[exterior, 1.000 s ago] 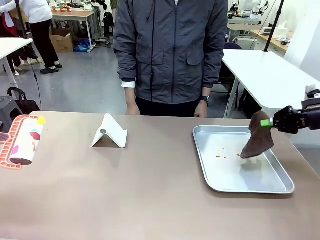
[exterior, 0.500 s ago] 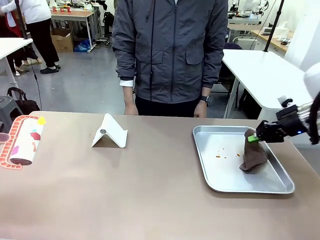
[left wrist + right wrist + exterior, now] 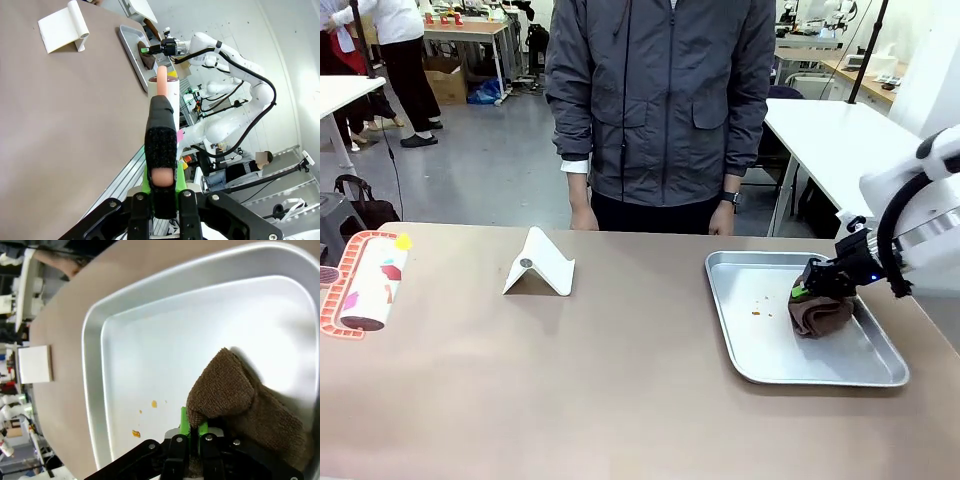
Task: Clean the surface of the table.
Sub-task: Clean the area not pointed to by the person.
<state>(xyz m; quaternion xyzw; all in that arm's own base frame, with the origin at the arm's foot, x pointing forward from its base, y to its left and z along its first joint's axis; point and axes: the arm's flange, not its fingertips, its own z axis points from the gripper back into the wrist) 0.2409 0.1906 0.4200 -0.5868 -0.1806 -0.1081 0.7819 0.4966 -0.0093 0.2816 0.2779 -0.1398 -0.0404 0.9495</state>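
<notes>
Ideally the right hand (image 3: 803, 293), clamped on the brown cloth (image 3: 820, 315), should press flat and sweep over seemingly orange specks (image 3: 757, 313) just beside it.

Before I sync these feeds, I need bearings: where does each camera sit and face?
Front: between the arms, facing the person across the table; right arm shows.
Left wrist: along the left fingers, shut on a peach stick, over the table.
Right wrist: down the right fingers onto the cloth.
All share the tray and cloth.
</notes>
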